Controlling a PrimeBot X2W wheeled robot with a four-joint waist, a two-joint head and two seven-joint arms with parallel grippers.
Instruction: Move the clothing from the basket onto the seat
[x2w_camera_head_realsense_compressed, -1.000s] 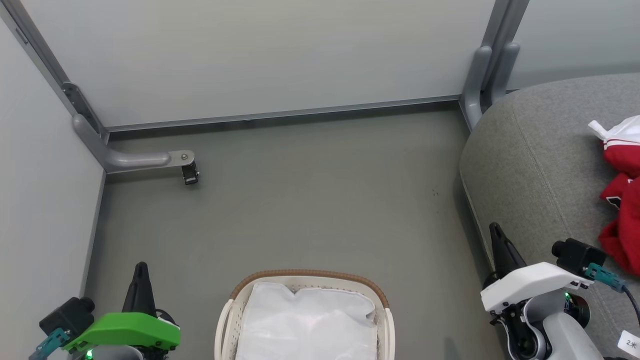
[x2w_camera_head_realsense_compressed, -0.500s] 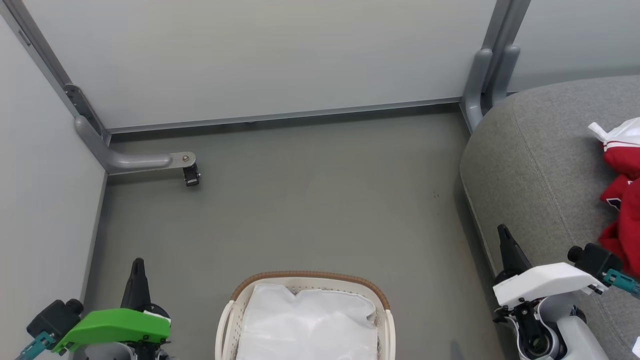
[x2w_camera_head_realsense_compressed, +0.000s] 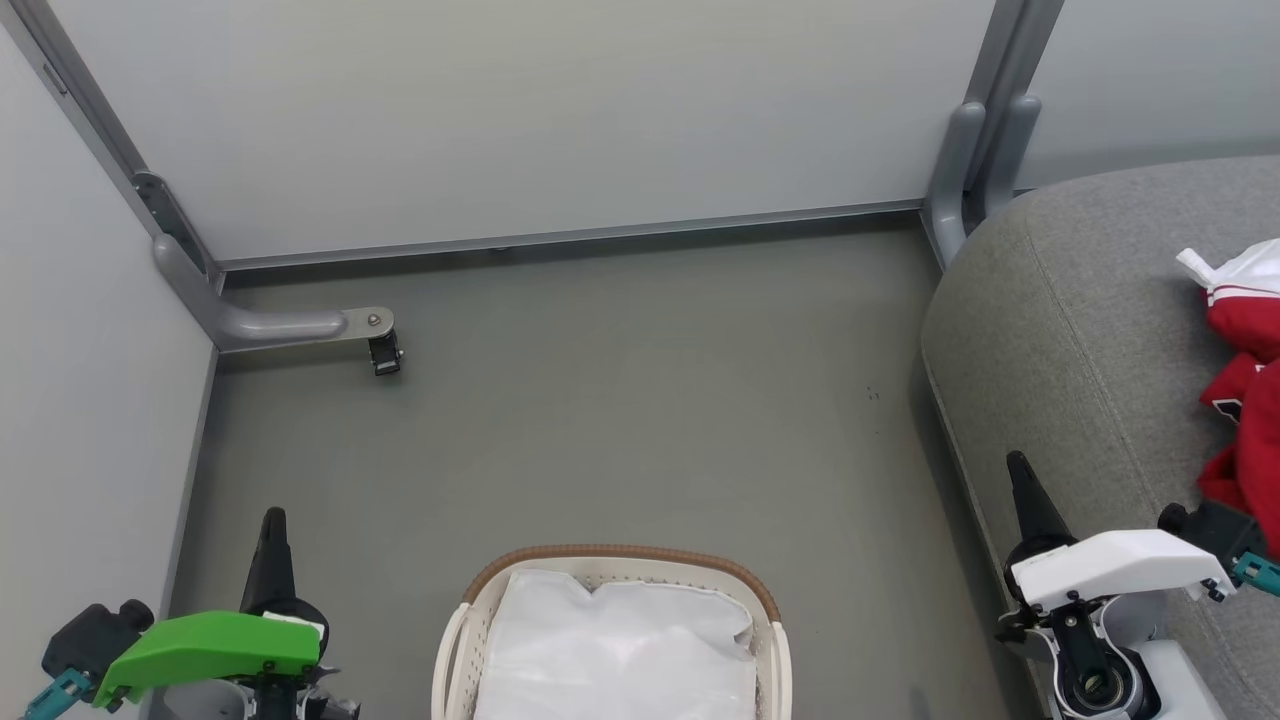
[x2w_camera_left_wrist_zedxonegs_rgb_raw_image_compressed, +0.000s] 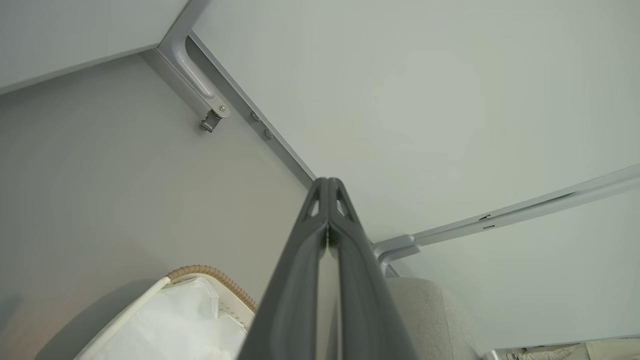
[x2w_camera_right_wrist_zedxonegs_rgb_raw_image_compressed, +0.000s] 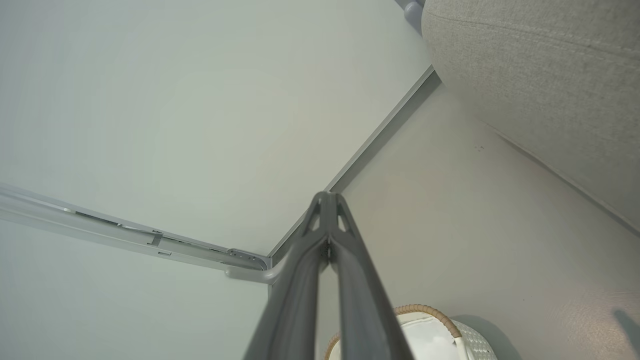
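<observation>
My left gripper (x2w_camera_head_realsense_compressed: 272, 520) was clenched, its two dark fingers pressed flat together with nothing between them. It pointed up the head view above the grey floor (x2w_camera_head_realsense_compressed: 620, 400), left of the basket (x2w_camera_head_realsense_compressed: 620, 553) and apart from it. My right gripper (x2w_camera_head_realsense_compressed: 1018, 462) was clenched on nothing as well, its tip lying over the near edge of the seat (x2w_camera_head_realsense_compressed: 1060, 330). Both wrist views showed the fingers meeting along their length.

The clothing (x2w_camera_head_realsense_compressed: 1245, 400) lay on the seat at the right edge of the head view, a red heap with white trim at its top, partly cut off by the frame. A small black-and-white mark showed on the red fabric, but too little of it was in view for me to read. The basket stood on the floor between my arms, with a flat white cloth (x2w_camera_head_realsense_compressed: 620, 640) inside it.
</observation>
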